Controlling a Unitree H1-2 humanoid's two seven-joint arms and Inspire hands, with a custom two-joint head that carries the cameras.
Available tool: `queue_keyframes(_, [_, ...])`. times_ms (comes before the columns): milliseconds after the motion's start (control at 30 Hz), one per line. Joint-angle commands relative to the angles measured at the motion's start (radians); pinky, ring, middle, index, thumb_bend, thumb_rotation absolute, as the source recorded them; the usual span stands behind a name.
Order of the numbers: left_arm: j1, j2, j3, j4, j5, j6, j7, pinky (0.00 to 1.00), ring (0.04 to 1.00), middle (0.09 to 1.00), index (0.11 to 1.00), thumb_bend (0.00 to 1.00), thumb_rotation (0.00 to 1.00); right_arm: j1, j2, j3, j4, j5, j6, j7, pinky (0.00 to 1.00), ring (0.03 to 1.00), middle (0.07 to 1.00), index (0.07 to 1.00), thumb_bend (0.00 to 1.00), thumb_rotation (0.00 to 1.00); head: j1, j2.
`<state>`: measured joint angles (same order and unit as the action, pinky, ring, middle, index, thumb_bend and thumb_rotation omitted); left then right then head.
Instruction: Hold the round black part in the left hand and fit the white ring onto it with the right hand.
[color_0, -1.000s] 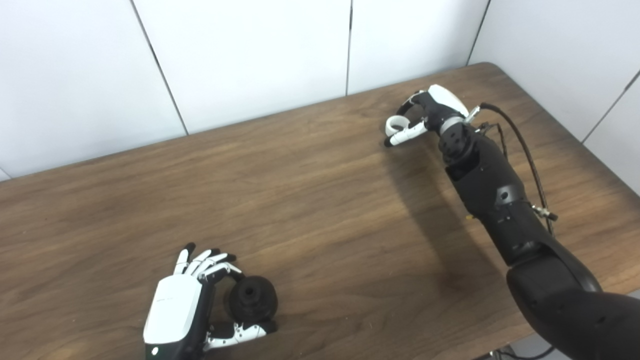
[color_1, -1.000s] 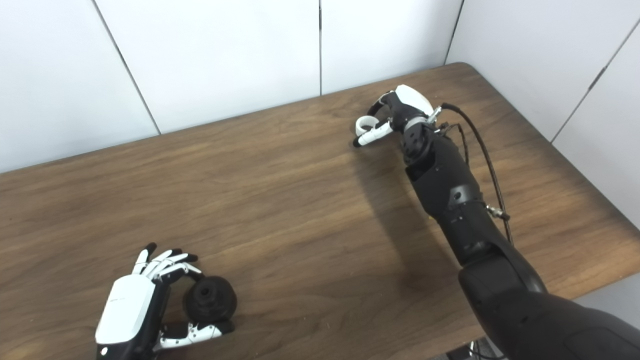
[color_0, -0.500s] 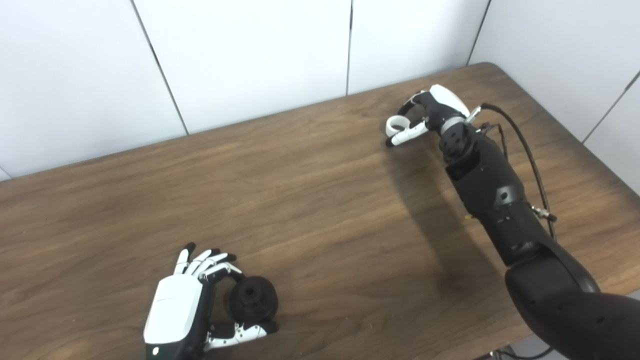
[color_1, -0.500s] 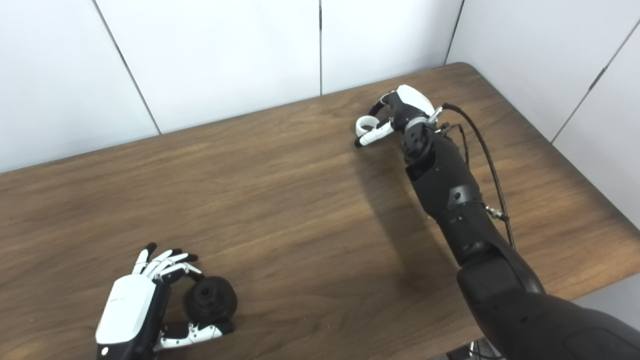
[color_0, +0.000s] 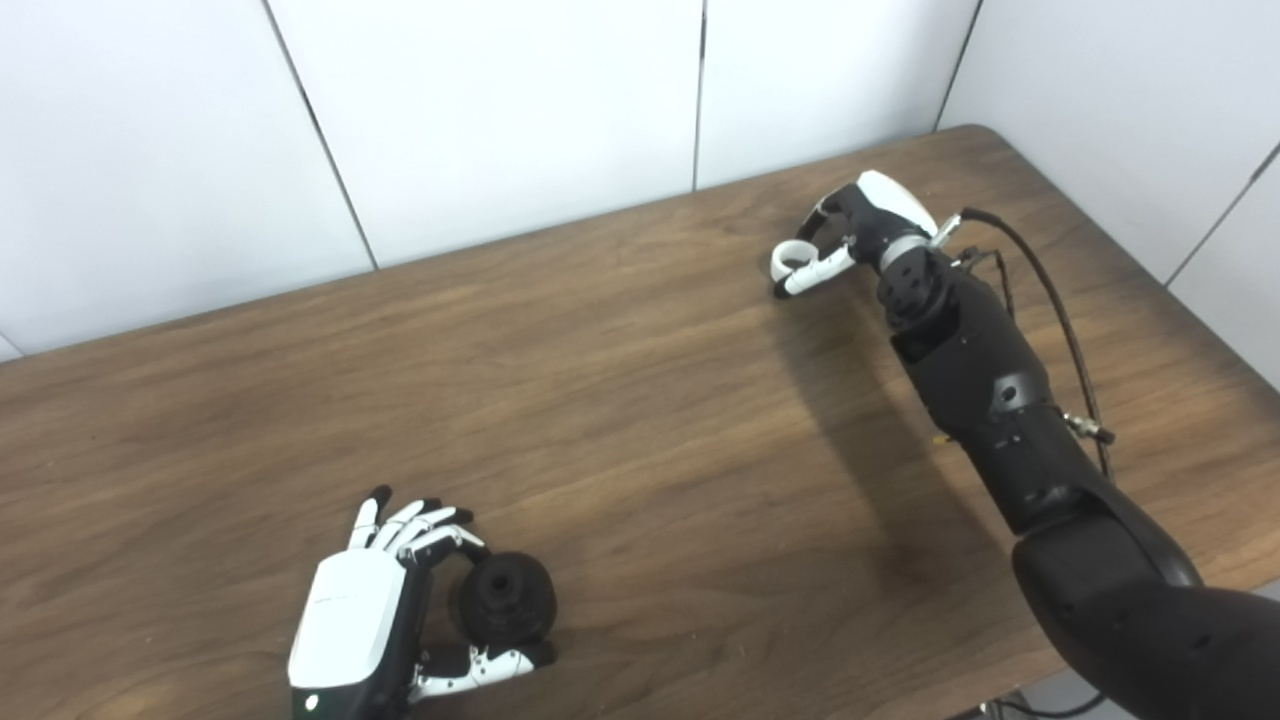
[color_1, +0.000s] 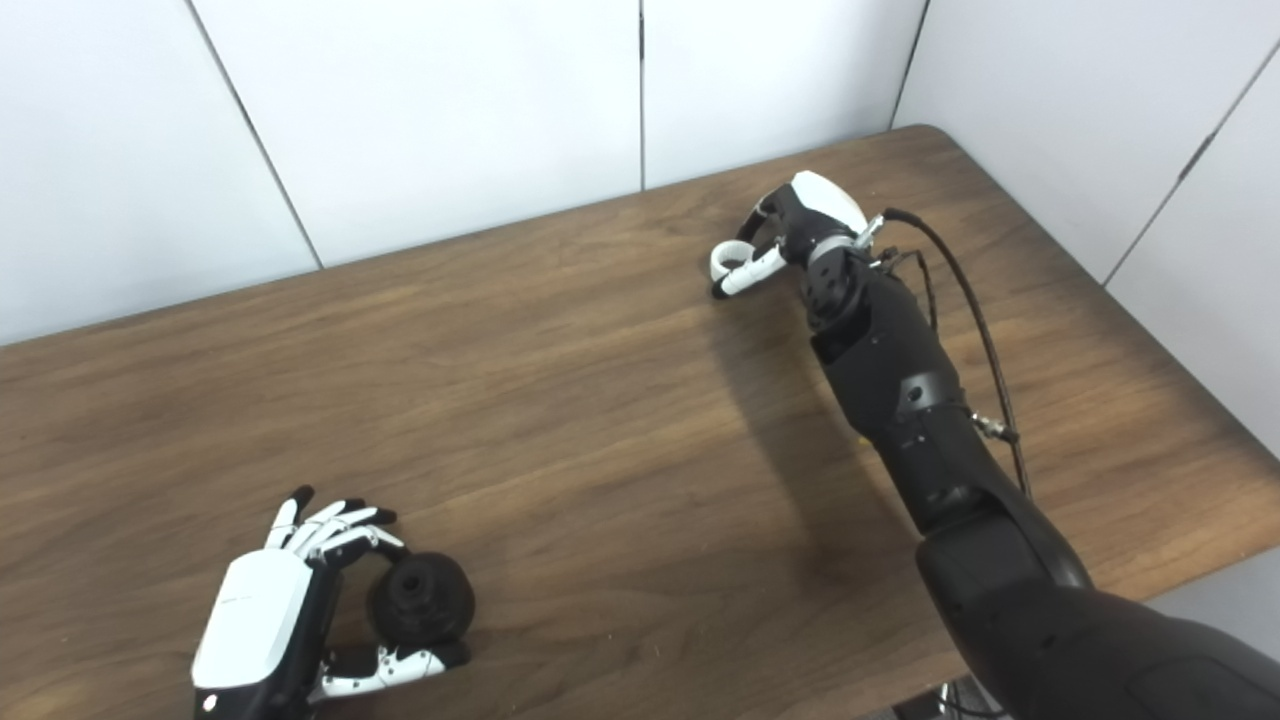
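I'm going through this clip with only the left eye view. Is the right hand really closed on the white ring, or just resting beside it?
Observer: In the right eye view the white ring sits pinched between the right hand's thumb and fingers, with its hole facing the camera.
Operator: And the black part?
Observer: The left hand holds the round black part, fingers above and thumb below. Neither view shows whether the part touches the table.
Operator: Anything to the right of that arm?
Observer: Only more of the table's right edge, which runs farther toward the robot than in your view.
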<state>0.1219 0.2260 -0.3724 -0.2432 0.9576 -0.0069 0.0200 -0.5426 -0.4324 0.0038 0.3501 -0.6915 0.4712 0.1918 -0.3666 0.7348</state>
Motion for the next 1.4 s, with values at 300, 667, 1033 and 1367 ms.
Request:
queue_keyframes(300, [0.01, -0.001, -0.009, -0.004, 0.03, 0.008, -0.025, 1.0, 0.86, 0.77, 0.485, 0.52, 0.05, -0.017, -0.044, 0.031, -0.037, 0.02, -0.004, -0.021, 1.0, 1.0, 0.868, 0.485, 0.52, 0.13, -0.002, 0.002])
queue_keyframes(667, [0.004, -0.014, -0.017, 0.004, 0.044, 0.015, -0.029, 1.0, 0.864, 0.771, 0.485, 0.52, 0.05, 0.01, -0.073, 0.066, -0.127, 0.091, -0.053, -0.024, 1.0, 1.0, 0.869, 0.486, 0.52, 0.13, 0.025, -0.002])
queue_keyframes(1033, [-0.013, -0.03, -0.031, 0.042, 0.058, 0.011, 0.004, 1.0, 0.86, 0.768, 0.485, 0.52, 0.05, 0.034, -0.104, 0.125, -0.326, 0.1, -0.042, 0.046, 1.0, 0.992, 0.848, 0.485, 0.52, 0.14, 0.073, -0.006])
queue_keyframes(1367, [-0.023, -0.065, -0.056, 0.046, 0.092, 0.038, 0.002, 1.0, 0.87, 0.773, 0.485, 0.52, 0.05, 0.097, -0.11, 0.175, -0.622, 0.094, -0.017, 0.198, 0.98, 0.965, 0.829, 0.484, 0.52, 0.13, 0.217, 0.008])
